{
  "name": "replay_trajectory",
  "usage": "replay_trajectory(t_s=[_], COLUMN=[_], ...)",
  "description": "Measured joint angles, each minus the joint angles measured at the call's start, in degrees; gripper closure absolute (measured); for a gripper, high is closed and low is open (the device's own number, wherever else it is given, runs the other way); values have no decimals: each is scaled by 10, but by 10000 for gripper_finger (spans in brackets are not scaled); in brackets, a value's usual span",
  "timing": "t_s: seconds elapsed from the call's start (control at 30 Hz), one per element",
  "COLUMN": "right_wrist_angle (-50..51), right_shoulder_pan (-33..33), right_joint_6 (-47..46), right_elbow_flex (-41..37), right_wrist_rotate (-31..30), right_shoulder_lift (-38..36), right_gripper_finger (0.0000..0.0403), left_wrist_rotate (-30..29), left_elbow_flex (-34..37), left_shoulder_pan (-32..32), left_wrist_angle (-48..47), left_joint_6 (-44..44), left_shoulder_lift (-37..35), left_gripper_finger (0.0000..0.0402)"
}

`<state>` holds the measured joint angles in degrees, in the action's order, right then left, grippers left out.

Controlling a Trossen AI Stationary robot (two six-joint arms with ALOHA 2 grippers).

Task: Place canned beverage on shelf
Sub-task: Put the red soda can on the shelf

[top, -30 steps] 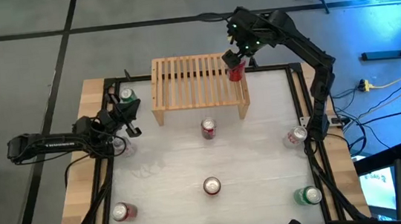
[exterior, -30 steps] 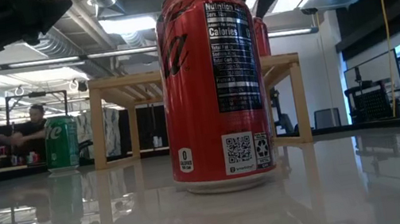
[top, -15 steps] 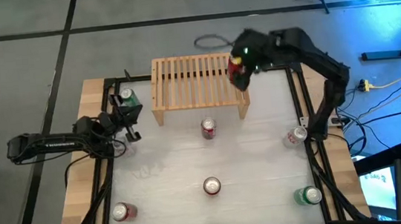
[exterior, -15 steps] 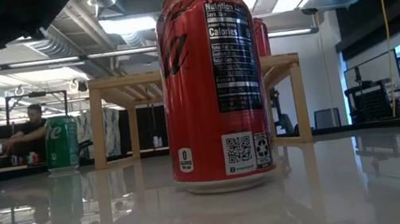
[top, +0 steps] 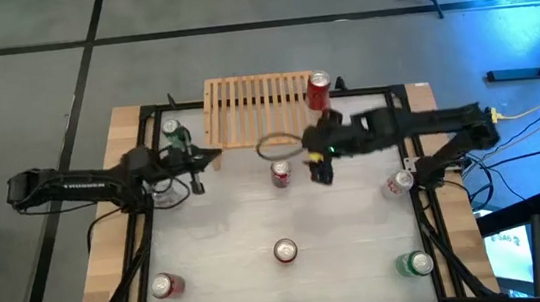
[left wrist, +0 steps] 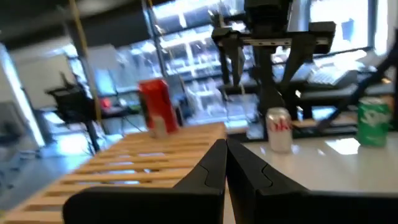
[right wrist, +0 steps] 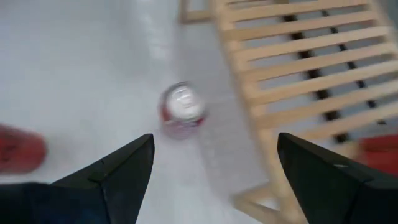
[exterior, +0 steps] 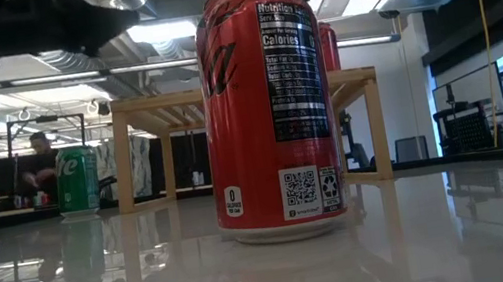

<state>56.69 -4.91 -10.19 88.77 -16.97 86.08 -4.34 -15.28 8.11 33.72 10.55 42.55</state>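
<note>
High view shows a red can point(top: 319, 92) standing upright on the shelf point(top: 263, 106), at its right end. Our right hand point(top: 320, 166) hangs just in front of the shelf with fingers spread wide and empty, over another red can point(top: 281, 174) on the table point(top: 359, 232). Our left hand point(top: 212, 156) sits off the shelf's left front corner, fingers pressed together. We judge one placement done; next we must lower the right hand around that can.
</note>
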Motion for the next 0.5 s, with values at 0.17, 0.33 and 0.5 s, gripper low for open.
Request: replay_trajectory(t_s=[0.17, 0.33, 0.5], right_wrist_angle=[-185, -319, -416], right_shoulder_pan=[-44, -80, -111], right_joint_6=[4, 2, -33], right_elbow_flex=[-177, -297, -353], right_wrist_rotate=[15, 67, 113], right_shoulder_lift=[-52, -58, -58], right_gripper_finger=[68, 68, 68], left_wrist_rotate=[27, 20, 18], left_elbow_flex=[-18, -32, -37], left_shoulder_pan=[-34, -75, -114], left_wrist_angle=[-14, -11, -4], left_joint_6=[-11, -22, -67], left_shoulder_lift=[66, 123, 186], left_gripper_finger=[398, 398, 398])
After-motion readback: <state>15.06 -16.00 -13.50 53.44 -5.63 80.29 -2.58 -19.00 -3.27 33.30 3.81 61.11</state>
